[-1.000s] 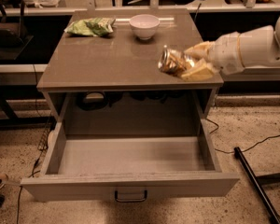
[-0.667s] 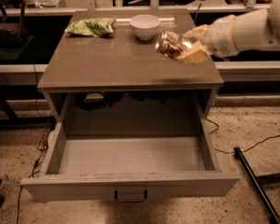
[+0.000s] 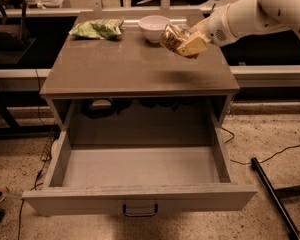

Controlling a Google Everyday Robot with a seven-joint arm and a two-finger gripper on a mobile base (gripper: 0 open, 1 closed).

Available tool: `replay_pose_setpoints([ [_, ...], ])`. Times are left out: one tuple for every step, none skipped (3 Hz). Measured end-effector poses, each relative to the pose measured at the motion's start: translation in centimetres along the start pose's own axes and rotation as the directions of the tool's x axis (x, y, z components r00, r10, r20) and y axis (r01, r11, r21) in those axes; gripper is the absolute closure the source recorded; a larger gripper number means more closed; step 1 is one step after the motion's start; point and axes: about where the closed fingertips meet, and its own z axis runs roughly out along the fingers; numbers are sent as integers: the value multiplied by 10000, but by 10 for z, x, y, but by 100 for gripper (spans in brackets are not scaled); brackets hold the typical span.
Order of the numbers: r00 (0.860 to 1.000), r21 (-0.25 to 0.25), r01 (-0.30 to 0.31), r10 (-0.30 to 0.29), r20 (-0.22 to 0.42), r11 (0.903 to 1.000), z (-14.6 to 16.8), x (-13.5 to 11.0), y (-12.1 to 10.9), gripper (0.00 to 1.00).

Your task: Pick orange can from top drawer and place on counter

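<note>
We see the gripper above the counter, toward its two o'clock corner. Its fingers are clamped on the orange can, which is tilted and held clear of the surface. A white bowl sits at the can's ten o'clock and a green bag at the counter's eleven. The top drawer stands open at six.
</note>
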Motion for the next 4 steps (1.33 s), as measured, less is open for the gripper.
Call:
replay_pose_setpoints([
  [9956,-546,-625,585,-735,9966,26,5,-3,100],
  [9863,-1025,-1108,966,-1338,9886,48,11,-1,82],
  [9785,-1327,-1410,1177,-1696,9811,67,14,0,59],
  [9726,-1527,-1577,1267,-1947,9756,81,13,1,35],
])
